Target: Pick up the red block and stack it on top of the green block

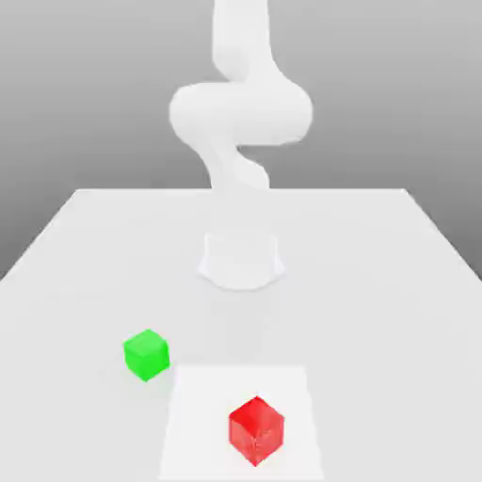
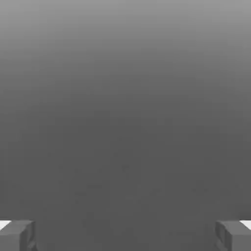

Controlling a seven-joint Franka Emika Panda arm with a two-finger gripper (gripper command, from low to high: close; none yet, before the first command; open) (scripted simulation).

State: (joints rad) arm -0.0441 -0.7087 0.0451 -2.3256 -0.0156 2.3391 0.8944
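resting on a flat white square patch [image 1: 200, 414] of the pale smooth bench [image 1: 75, 282], the glossy red cube [image 1: 256, 431] sits toward the exterior view's right of the plain green cube [image 1: 147, 355], well apart from it. the dark grey jaws of the gripper [image 2: 125, 236] stand wide apart, holding nothing.

1. Place: rendered robot test scene, a simulator's tabletop set; real-world room type can't be told.
2. Evidence: plain pale tabletop [image 1: 339, 273], smooth white robot arm [image 1: 241, 113], simple coloured cubes [image 1: 256, 431].
3. Ahead of the hand [image 2: 125, 235]: smooth grey gradient backdrop [image 2: 125, 108], reads as render background.
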